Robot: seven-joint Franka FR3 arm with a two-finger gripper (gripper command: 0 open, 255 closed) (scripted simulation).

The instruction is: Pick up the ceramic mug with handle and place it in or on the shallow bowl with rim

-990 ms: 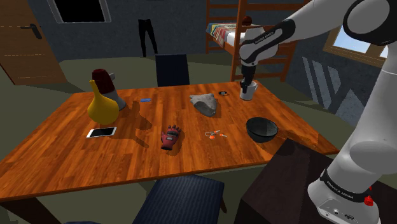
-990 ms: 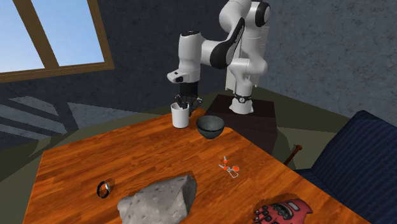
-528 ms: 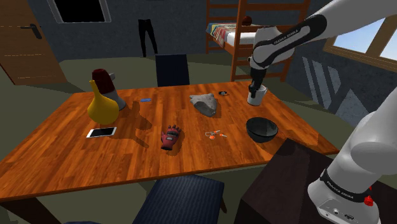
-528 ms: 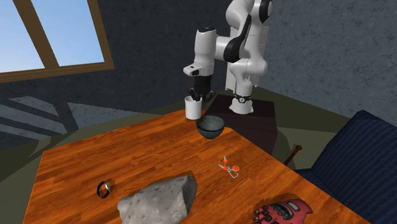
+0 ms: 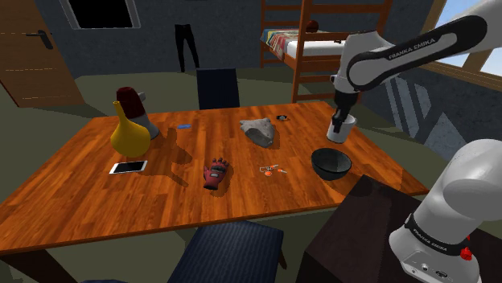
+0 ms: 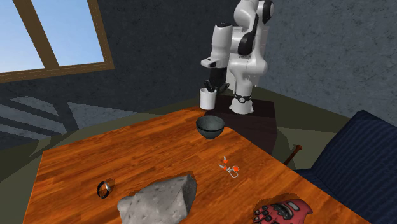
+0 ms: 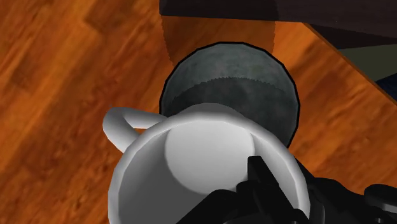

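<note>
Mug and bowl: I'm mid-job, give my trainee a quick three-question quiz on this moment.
1. True or false: the mug stands on the table.
2. The pincer holds the mug: A upright, B on its side, C upside down.
3. Fill in: in the wrist view, the ___ lies under the mug.

Key: 1 false, it hangs in the air; 2 A; 3 bowl.
</note>
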